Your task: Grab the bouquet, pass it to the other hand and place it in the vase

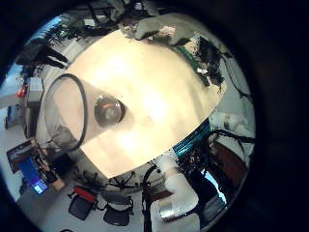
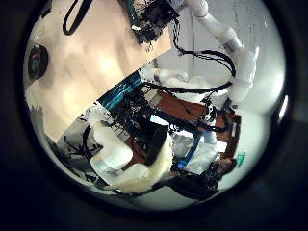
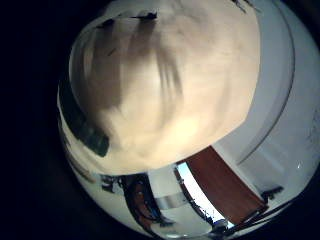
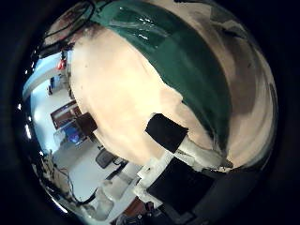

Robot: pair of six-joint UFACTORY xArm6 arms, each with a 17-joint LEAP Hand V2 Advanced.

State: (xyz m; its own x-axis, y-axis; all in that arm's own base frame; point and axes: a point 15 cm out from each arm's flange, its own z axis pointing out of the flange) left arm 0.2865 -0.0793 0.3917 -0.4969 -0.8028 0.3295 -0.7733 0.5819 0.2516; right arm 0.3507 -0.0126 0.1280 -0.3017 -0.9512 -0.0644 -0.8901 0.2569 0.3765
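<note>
The bouquet (image 4: 178, 66) lies on the table as a long dark glossy band and fills much of the right thumb side palm view, so it is close under my right hand. One straight finger (image 4: 178, 141) of that hand reaches out beside it, not curled round it. A dark strip of the bouquet (image 3: 85, 125) also shows at the table's edge. The clear vase (image 1: 66, 111) stands upright on the table below my left hand, and I look down at its rim and round base. My right hand (image 1: 159, 27) is low over the far side of the table.
The pale table top (image 1: 154, 97) spreads between the vase and the right hand. Office chairs (image 1: 101, 203) and desks with clutter stand on the floor beyond the table's edge. A white arm (image 2: 226, 48) runs along behind the table.
</note>
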